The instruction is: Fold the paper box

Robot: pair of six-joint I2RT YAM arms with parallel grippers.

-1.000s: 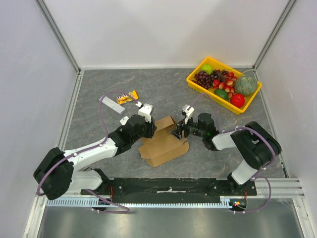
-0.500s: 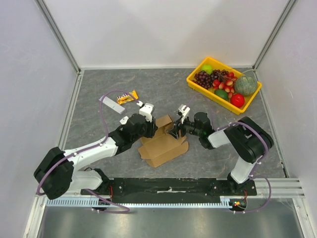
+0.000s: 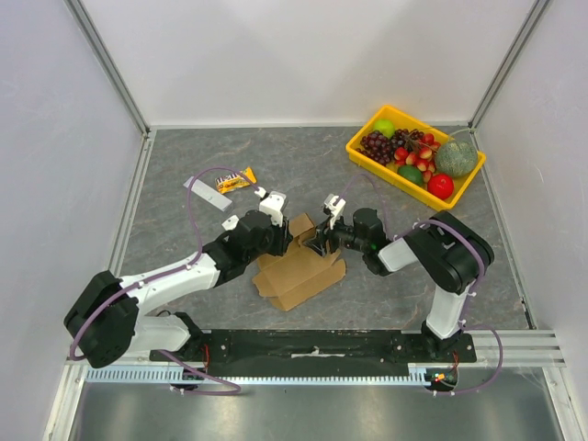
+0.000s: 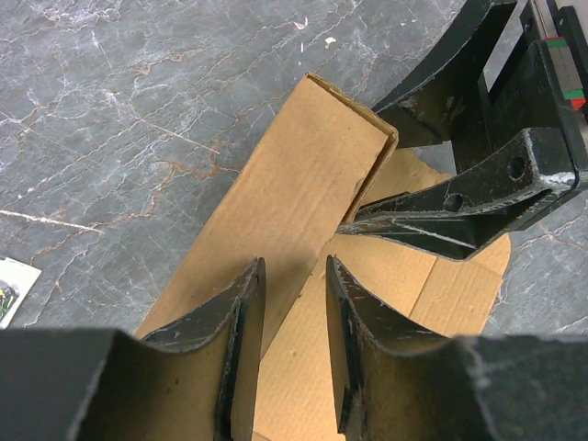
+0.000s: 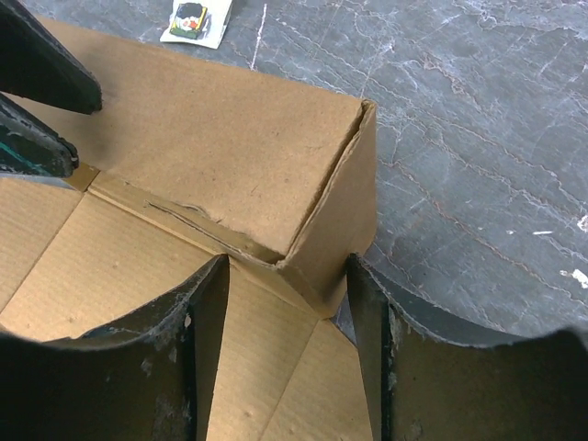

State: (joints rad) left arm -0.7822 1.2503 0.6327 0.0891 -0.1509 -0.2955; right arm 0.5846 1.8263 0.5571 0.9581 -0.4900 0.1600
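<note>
The paper box is brown cardboard, partly folded, with one long wall raised. It lies mid-table between both arms. My left gripper reaches in from the left. In the left wrist view its jaws stand a little apart astride the raised wall's edge. My right gripper comes in from the right. In the right wrist view it is open around the wall's end corner. The right gripper's fingers also show in the left wrist view.
A yellow tray of fruit stands at the back right. An orange snack packet and a white packet lie at the back left. A small printed card lies beyond the box. Walls enclose the table.
My right arm has reached further left, bringing its gripper onto the box's end corner. The box has shifted slightly left. The left gripper has barely moved.
</note>
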